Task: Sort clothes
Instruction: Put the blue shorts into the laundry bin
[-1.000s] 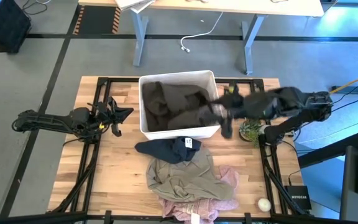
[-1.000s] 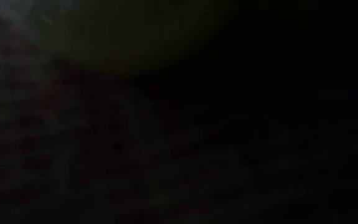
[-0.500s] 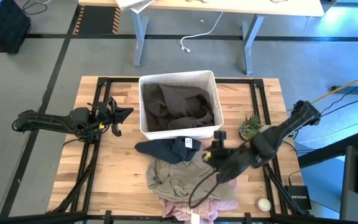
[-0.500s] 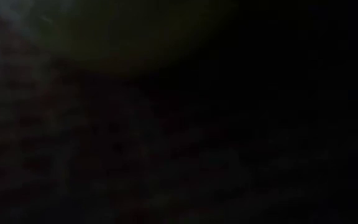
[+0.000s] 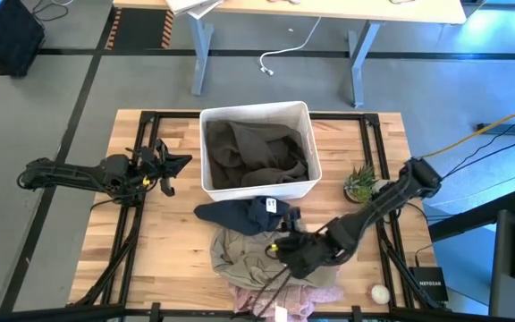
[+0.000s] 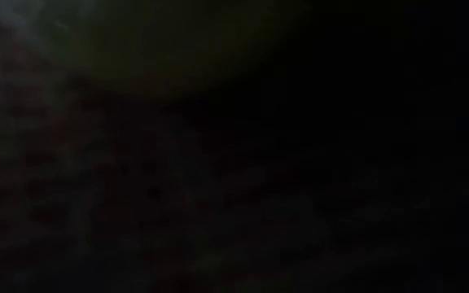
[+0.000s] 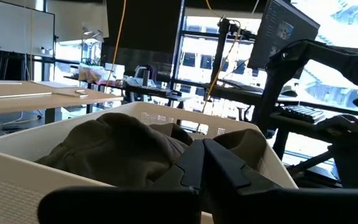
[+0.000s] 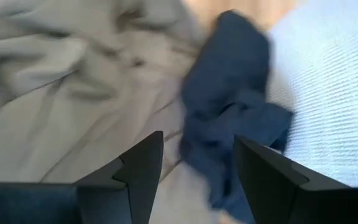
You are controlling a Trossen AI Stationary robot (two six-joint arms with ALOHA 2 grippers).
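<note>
A: What can't we make out here?

B: The low view is almost wholly dark, so we get nothing from it. In the high view the pink garment (image 5: 325,259) is mostly buried under the khaki one, and its near end is cut off by the picture's edge. The right gripper (image 5: 282,243) is a dark blur from above; only its wrist view shows us the fingers (image 8: 138,165), spread wide with nothing between them.

A: And the left one?

B: The left gripper (image 5: 164,166) sits at the table's left side, level with the bin. Its wrist view shows dark finger parts low in the picture, but we cannot tell whether they are open or closed.

A: How do the clothes look?

B: Nearest us lies the crumpled heap: the khaki garment (image 5: 249,255), pale and creased, spread over the pink one. Just beyond it, touching it, is the navy garment (image 5: 235,213) with a small white label (image 5: 272,206), lying right against the bin's near wall. The right gripper hovers over the seam between khaki and navy; its wrist view shows both fabrics, navy (image 8: 232,118) beside khaki (image 8: 61,99).

A: And farther back?

B: The white bin (image 5: 215,119) holds dark grey-brown cloth (image 5: 257,152), bunched up and filling it.

A: So the count?

B: We count three garments on the table, one bin, and a dark bundle inside it whose pieces we cannot separate. One small green plant (image 5: 360,183) stands right of the bin.
</note>
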